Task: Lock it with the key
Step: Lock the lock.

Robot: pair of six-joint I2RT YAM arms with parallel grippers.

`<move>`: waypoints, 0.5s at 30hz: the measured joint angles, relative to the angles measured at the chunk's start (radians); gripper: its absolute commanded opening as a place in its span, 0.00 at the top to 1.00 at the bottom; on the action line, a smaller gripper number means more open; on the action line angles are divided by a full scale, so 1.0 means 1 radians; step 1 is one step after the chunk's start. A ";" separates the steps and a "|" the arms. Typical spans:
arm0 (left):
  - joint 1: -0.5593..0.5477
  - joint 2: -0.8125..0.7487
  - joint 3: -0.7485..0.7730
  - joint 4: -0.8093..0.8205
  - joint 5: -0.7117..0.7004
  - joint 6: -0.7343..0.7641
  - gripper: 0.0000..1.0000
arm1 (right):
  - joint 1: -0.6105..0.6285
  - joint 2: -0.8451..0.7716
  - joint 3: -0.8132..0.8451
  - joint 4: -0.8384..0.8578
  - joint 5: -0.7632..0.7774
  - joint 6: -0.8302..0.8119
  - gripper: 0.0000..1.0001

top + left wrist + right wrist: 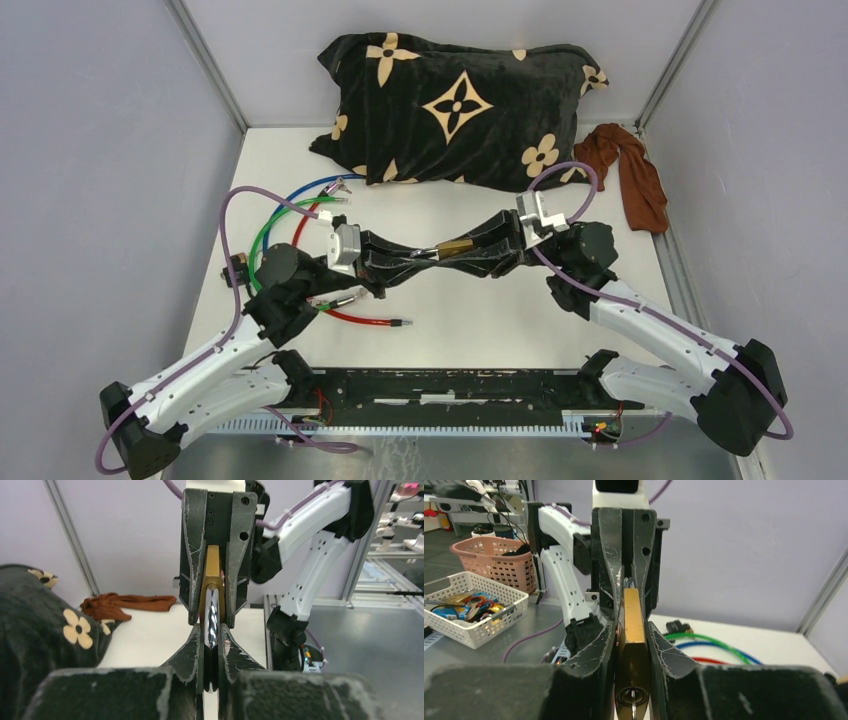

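Observation:
A brass padlock (457,245) hangs in mid-air between my two grippers above the table's middle. My right gripper (468,243) is shut on its brass body (633,625), one finger on each flat side. A thin metal key (633,709) sits in the keyhole at the body's near end; its head is out of view. My left gripper (425,255) is shut on the chrome shackle (212,615), fingertips (192,647) nearly touching the right gripper's fingers. The brass body (214,565) shows beyond the shackle in the left wrist view.
A black flowered pillow (460,105) lies at the table's back, a brown cloth (630,175) at the back right. Red, green and blue cables (290,215) lie at the left, with a red lead (365,320) near the left arm. Baskets (474,605) stand off the table.

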 measured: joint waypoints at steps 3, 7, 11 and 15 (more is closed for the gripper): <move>-0.002 -0.019 0.000 -0.092 -0.016 0.042 0.86 | -0.002 -0.028 -0.003 -0.117 0.000 -0.034 1.00; -0.006 -0.037 0.006 -0.220 -0.047 0.085 0.67 | -0.002 -0.042 -0.021 -0.202 0.003 -0.063 1.00; -0.011 -0.038 0.020 -0.337 -0.092 0.127 0.55 | -0.008 -0.045 -0.041 -0.267 0.013 -0.073 1.00; -0.009 -0.036 0.046 -0.436 -0.136 0.158 0.43 | -0.014 -0.047 -0.052 -0.309 0.022 -0.073 1.00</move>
